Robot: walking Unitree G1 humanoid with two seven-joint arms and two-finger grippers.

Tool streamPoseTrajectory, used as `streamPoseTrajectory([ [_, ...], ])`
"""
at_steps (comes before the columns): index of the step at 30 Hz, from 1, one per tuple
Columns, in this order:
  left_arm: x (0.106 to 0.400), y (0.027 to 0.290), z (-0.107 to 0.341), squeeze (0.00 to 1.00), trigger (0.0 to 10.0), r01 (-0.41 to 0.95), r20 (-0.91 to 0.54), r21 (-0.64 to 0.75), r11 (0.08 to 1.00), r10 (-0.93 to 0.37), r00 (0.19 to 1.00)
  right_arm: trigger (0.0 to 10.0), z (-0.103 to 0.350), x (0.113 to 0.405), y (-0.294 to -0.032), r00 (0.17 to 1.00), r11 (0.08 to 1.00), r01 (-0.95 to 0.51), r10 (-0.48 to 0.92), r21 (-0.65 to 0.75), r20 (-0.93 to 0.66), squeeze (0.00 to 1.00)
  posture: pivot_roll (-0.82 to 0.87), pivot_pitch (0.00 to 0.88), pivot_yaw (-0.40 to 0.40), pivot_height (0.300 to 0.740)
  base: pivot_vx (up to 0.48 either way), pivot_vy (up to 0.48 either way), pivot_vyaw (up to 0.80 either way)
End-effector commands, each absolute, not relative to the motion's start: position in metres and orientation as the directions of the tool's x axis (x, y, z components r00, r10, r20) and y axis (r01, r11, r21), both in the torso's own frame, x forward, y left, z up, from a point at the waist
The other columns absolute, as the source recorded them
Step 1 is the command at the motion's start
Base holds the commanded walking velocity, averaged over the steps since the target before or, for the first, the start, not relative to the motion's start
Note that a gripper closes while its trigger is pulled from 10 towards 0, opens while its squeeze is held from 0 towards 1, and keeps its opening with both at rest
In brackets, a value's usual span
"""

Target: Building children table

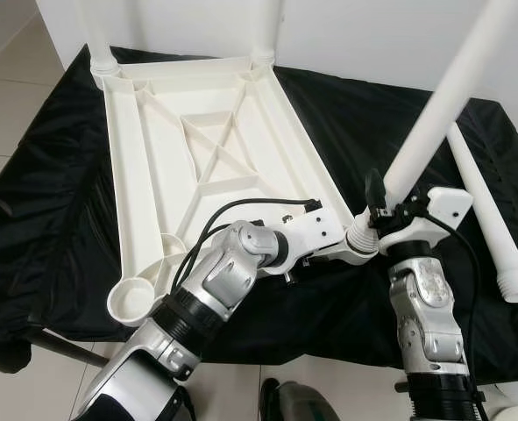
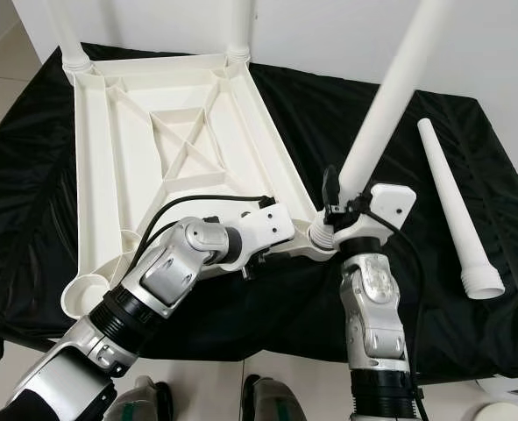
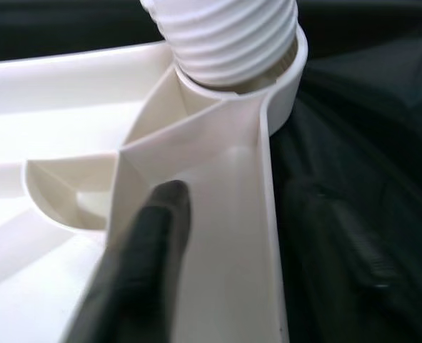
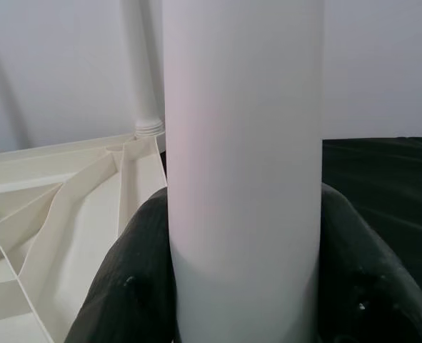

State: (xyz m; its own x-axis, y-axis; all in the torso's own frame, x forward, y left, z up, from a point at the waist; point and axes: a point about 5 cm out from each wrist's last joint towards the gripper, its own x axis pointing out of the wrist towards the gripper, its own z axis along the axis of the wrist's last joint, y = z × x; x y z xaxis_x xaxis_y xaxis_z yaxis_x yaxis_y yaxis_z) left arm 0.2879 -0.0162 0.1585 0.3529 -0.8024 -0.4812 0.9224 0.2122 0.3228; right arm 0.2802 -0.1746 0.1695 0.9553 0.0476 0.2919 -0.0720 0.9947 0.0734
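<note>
Smooth white plastic tabletop [image 1: 145, 149]; shiny black cloth [image 1: 48, 202].

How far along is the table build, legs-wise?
Done: two legs stand in the far corner sockets of the upturned tabletop. In hand: the right gripper holds the third leg, its threaded end at the near right socket, tilted and not seated; the left gripper is open astride the rim near that corner. Left: the near left socket is empty; the fourth leg lies on the black cloth.

Tabletop [image 1: 153, 167] upside down on cloth [image 1: 57, 202]; loose leg [image 1: 491, 224] lying right.
</note>
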Motion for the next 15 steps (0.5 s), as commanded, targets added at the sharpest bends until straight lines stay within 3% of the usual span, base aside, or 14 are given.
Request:
streamPoseTrajectory([
  [1,0.288,-0.016,0.168,1.00,10.0,0.899,-0.442,0.359,0.249,-0.803,0.399,10.0,0.148,0.286,-0.169,0.983,0.991,-0.101,0.085,0.092,0.161,0.00,-0.01,0.076,-0.057,0.740,0.000,0.000,0.00],
  [5,0.288,-0.015,0.171,1.00,10.0,0.899,-0.434,0.361,0.247,-0.809,0.396,10.0,0.150,0.288,-0.167,0.981,0.989,-0.117,0.101,0.090,0.164,0.00,0.00,0.070,-0.063,0.740,0.000,0.000,0.00],
  [8,0.284,-0.013,0.184,0.99,10.0,0.919,-0.378,0.313,0.238,-0.857,0.350,10.0,0.155,0.294,-0.168,0.977,0.988,-0.140,0.125,0.071,0.174,0.00,0.00,0.055,-0.073,0.740,0.000,0.000,0.00],
  [9,0.281,-0.011,0.191,0.00,10.0,0.930,-0.340,0.282,0.234,-0.883,0.325,10.0,0.158,0.297,-0.170,0.973,0.987,-0.151,0.138,0.055,0.183,0.00,0.01,0.049,-0.076,0.740,0.000,0.000,0.00],
  [15,0.283,-0.006,0.206,0.00,10.0,0.943,-0.246,0.205,0.262,-0.919,0.308,10.0,0.162,0.305,-0.177,0.970,0.986,-0.161,0.151,0.038,0.189,0.00,0.01,0.038,-0.082,0.740,0.000,0.000,0.00],
])
